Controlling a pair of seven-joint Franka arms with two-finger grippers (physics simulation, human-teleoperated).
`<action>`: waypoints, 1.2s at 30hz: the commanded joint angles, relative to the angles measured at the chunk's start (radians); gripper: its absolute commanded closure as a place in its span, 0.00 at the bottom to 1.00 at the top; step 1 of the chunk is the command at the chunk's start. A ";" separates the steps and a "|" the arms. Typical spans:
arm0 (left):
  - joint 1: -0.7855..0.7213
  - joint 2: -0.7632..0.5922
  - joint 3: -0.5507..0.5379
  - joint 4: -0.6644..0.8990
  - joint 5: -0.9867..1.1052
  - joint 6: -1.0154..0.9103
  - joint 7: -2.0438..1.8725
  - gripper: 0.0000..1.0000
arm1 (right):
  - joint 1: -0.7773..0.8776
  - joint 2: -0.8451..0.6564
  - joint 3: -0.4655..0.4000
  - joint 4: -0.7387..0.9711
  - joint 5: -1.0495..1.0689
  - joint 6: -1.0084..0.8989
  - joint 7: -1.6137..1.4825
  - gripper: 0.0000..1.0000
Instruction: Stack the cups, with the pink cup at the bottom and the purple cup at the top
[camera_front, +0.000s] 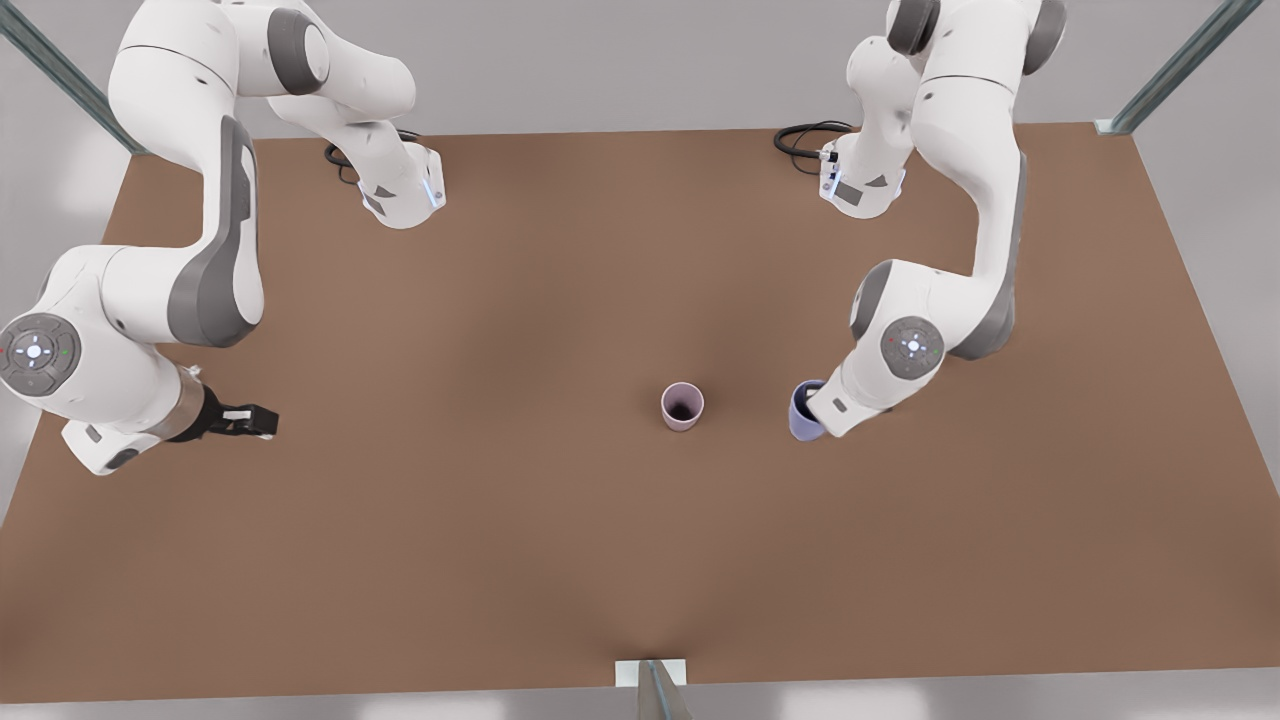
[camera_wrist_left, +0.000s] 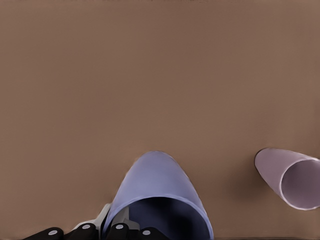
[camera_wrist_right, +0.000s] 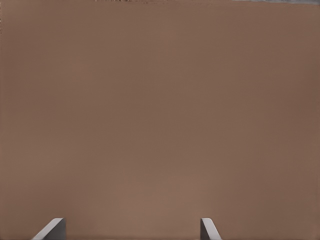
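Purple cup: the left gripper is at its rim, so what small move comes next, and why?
Probably lift the purple cup straight up. The left gripper already straddles its rim, and the pink cup stands upright and apart beside it, so height is needed before carrying over. The right gripper waits, open.

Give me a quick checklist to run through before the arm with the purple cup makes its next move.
1. Left gripper is at the purple cup, one finger inside the rim: ok.
2. Jaws closed firmly on the cup wall: cannot tell.
3. Pink cup stands upright, mouth open, nothing inside: ok.
4. Table between the two cups is free of things: ok.
5. Right gripper waits with open jaws at the front view's left, far from both cups: ok.
6. Purple cup lifted off the table: cannot tell.
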 joint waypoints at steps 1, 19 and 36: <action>-0.021 0.055 -0.016 0.103 -0.062 -0.205 -0.416 0.79 | 0.000 -0.001 0.000 0.000 0.002 0.013 -0.096 0.00; -0.148 0.218 -0.048 0.377 -0.223 -0.225 -0.746 0.79 | -0.006 0.012 0.000 0.001 0.025 0.016 -0.094 0.00; -0.154 0.244 -0.069 0.310 -0.224 -0.161 -0.732 0.79 | -0.006 0.015 0.000 0.003 0.025 0.019 -0.094 0.00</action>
